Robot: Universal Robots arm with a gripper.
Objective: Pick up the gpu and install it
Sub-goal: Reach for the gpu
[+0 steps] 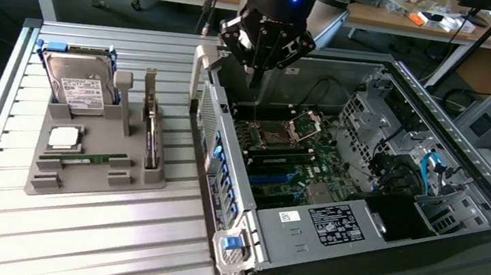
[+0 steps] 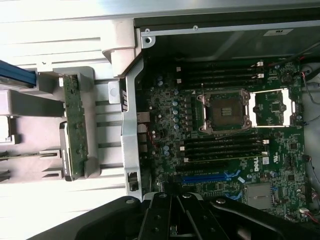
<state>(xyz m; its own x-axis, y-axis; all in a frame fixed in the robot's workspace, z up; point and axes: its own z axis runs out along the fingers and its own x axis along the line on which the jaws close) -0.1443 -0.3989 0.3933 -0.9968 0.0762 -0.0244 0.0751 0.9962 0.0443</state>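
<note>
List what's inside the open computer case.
Motherboard with an open CPU socket, a blue slot, blue cables, a drive cage. The labelled cover hides whatever lies under it.

An open computer case [image 1: 306, 253] lies on its side on a slatted metal table [image 1: 79, 243], motherboard [image 1: 289, 162] and processor socket [image 1: 275, 138] exposed. At the exterior view's left, a grey holder [image 1: 86, 179] carries an upright hard drive [image 1: 82, 86], a chip [image 1: 65, 136] and a RAM stick [image 1: 88, 159].
</note>
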